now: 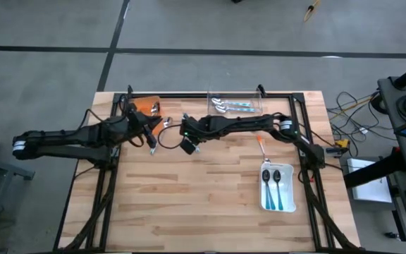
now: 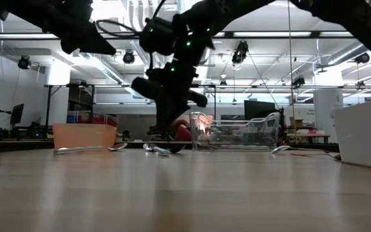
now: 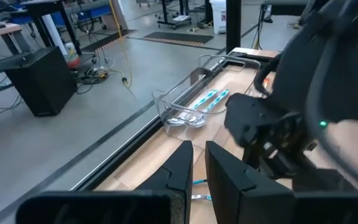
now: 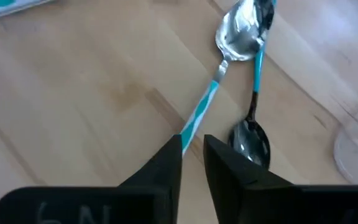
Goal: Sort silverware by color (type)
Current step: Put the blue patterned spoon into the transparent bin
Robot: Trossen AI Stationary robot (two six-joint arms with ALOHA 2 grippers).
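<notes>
From above, your right gripper (image 1: pixel 189 145) reaches across to the table's middle-left, while the left gripper (image 1: pixel 151 131) waits just beside it near the orange tray (image 1: pixel 146 106); the clear tray (image 1: pixel 235 104) at the far edge holds teal-handled spoons, the white tray (image 1: pixel 278 188) on the right holds two more, and an orange-handled spoon (image 1: pixel 261 147) lies loose near it. From table height, the right gripper hangs low over spoons scattered before the orange tray, so descend gently. Through the left wrist camera, the left fingers (image 3: pixel 179 168) stand nearly together, holding nothing, and the right arm fills the space ahead; keep the left arm still to avoid a clash. Through the right wrist camera, the fingers (image 4: pixel 173 163) sit close together at the handle tip of a teal spoon (image 4: pixel 211 99), but they do not grip it yet. A second teal spoon (image 4: pixel 254 109) crosses it at the bowl, so I judge you should centre on the first handle and lift straight up, not dragging the neighbour.
</notes>
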